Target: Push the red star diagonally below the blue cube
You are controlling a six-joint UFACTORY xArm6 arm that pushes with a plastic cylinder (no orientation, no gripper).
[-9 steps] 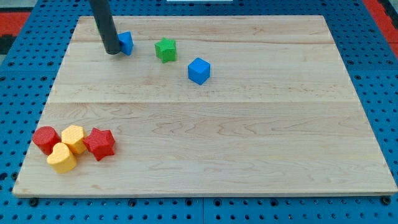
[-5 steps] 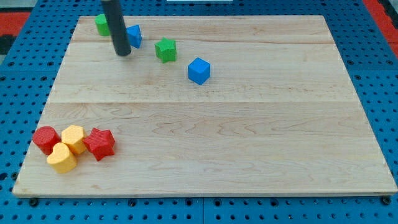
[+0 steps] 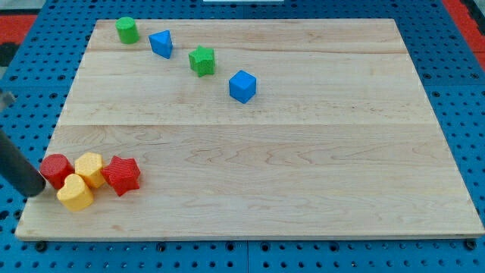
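1. A pale wooden board (image 3: pixel 303 152) made of long planks fills most of the view.
2. It lies on a blue pegboard surface (image 3: pixel 455 91) dotted with rows of small holes.
3. Red patches show at the top left corner (image 3: pixel 19 23) and top right corner (image 3: pixel 466 11).
4. The light is even, with soft shadows.

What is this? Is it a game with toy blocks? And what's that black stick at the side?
It is a robot arm's practice board. One camera looks down on a wooden board. The black stick is the arm's rod; it has no fingers and holds nothing, it only pushes. My tip sits at the view's left, right beside the red round block. Huddled next to that are a yellow block, a yellow heart and the red star. Near the view's top lie a green round block, a blue triangle block, a green star and the blue cube.
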